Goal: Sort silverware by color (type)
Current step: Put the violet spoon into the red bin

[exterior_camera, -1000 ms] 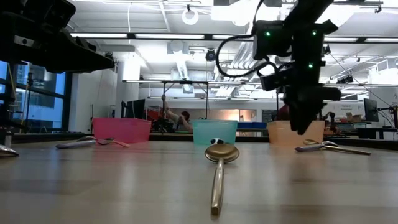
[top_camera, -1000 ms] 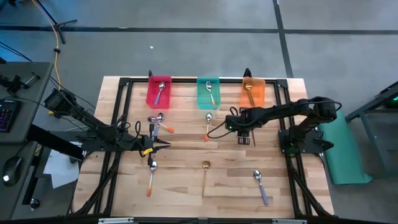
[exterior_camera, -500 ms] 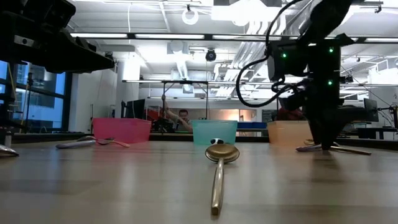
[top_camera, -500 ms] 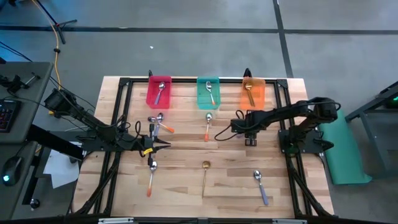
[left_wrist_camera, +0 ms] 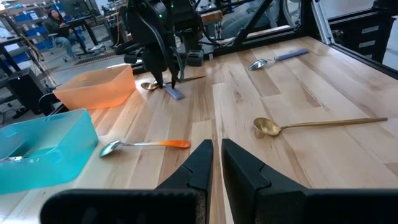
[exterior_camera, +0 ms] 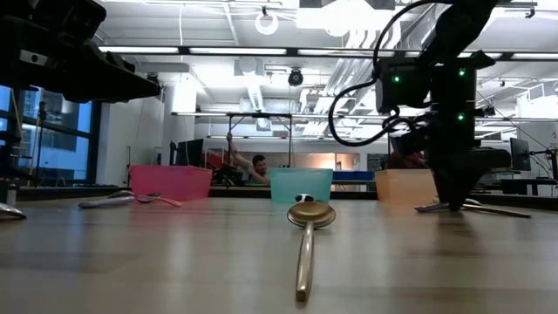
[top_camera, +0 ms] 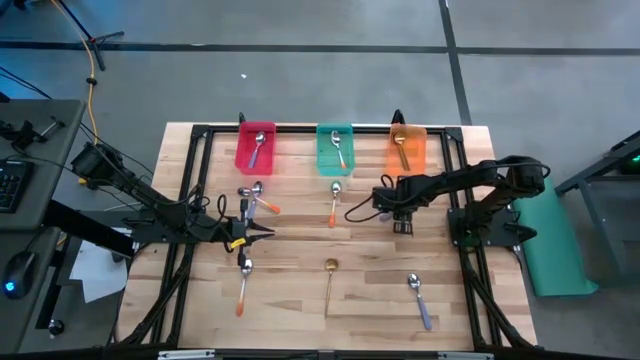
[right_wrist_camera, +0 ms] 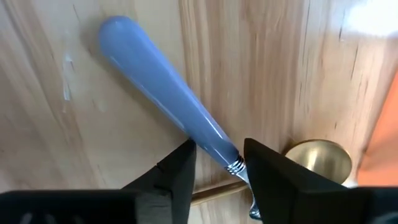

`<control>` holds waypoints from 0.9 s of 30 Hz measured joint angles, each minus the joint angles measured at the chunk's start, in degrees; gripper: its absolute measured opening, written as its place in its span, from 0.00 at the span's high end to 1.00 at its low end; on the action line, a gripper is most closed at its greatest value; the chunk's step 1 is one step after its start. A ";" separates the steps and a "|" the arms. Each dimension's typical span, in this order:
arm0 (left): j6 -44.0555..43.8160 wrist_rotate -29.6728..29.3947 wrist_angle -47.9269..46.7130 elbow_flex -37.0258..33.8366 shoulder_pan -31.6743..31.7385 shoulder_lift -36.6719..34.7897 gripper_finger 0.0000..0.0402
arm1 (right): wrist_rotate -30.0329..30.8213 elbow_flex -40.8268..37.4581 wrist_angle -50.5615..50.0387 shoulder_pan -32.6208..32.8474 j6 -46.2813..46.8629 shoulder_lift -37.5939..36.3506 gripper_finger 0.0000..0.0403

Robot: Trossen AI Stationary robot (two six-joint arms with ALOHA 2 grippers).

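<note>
Just in front of the orange bin (top_camera: 407,148), the right gripper (top_camera: 401,212) points straight down at the table (top_camera: 480,290). Its fingers (right_wrist_camera: 177,171) stand slightly spread on either side of a purple-handled spoon (right_wrist_camera: 166,116), at the neck where the handle meets the metal; whether they touch it cannot be told. Touching that spoon lies a gold spoon (right_wrist_camera: 316,159), its bowl beside the gripper and its stem running under the fingers. No writing or label can be read on any of the things.

Outward from this gripper, toward the table's middle, an orange-handled spoon (top_camera: 334,201) lies before the teal bin (top_camera: 335,150). Farther down the table lie a second gold spoon (top_camera: 329,281) and a second purple-handled spoon (top_camera: 418,298), well apart. The orange bin holds a gold spoon, the teal bin a silver-bowled one, and the red bin (top_camera: 255,147) a purple-handled one.

On the far side, the left gripper (top_camera: 262,231) hangs over the table with its fingers (left_wrist_camera: 244,163) pressed nearly together, holding nothing. Near it are a small cluster of spoons (top_camera: 253,196) below the red bin and another orange-handled spoon (top_camera: 243,283). A person (exterior_camera: 255,166) sits in the room beyond the table.
</note>
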 joint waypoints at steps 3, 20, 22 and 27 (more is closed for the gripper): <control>0.00 0.00 0.00 0.00 0.00 0.00 0.94 | -0.19 0.00 0.32 0.00 -0.14 0.08 0.76; -0.28 0.00 0.04 0.00 0.00 0.00 0.94 | 1.67 0.61 -1.06 1.55 1.62 -1.27 0.98; -0.30 0.00 0.07 0.00 0.00 0.00 0.94 | 3.91 2.08 -2.37 2.62 2.17 -2.67 0.98; -0.36 0.00 0.07 0.00 0.02 0.00 0.94 | 6.35 4.88 -2.01 5.78 4.11 -7.01 0.99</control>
